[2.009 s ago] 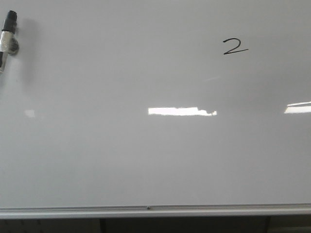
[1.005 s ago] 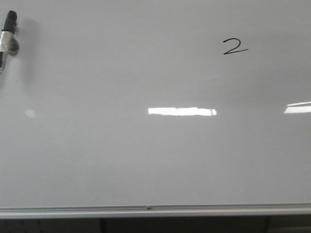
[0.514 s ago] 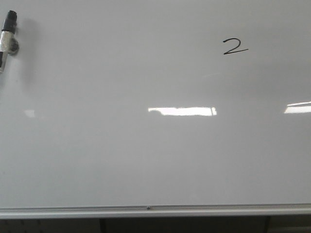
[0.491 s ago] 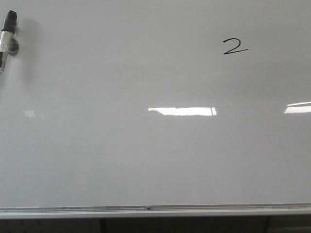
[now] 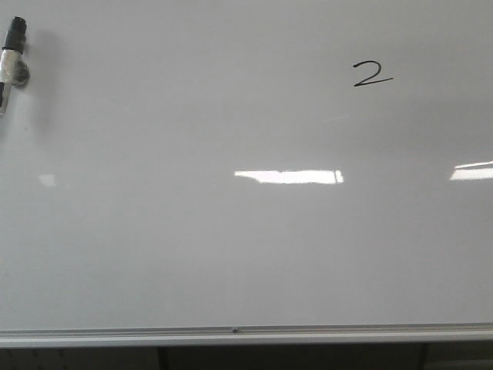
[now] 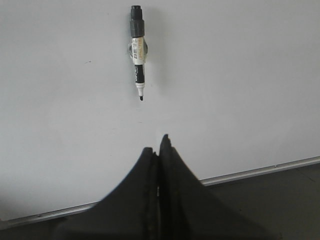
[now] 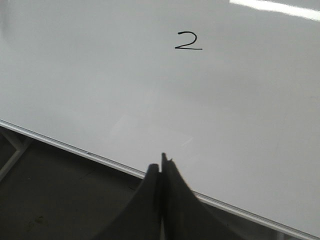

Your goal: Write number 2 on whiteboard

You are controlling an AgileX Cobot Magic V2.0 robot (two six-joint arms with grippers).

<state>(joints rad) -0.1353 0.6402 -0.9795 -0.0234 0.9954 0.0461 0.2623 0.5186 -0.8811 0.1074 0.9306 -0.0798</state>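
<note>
The whiteboard (image 5: 192, 247) fills the front view, with its silver rail along the lower edge. A thin black number 2 (image 5: 372, 74) is written at its upper right; it also shows in the right wrist view (image 7: 188, 41). A black-and-white marker (image 5: 12, 58) sits on the board at the far left, uncapped, and shows in the left wrist view (image 6: 137, 49). My left gripper (image 6: 157, 145) is shut and empty, back from the board below the marker. My right gripper (image 7: 161, 165) is shut and empty near the rail. Neither gripper shows in the front view.
The board's rail (image 5: 231, 333) runs across the bottom, with dark space below it (image 7: 60, 200). Bright light reflections (image 5: 289, 176) lie across the board's middle and right edge.
</note>
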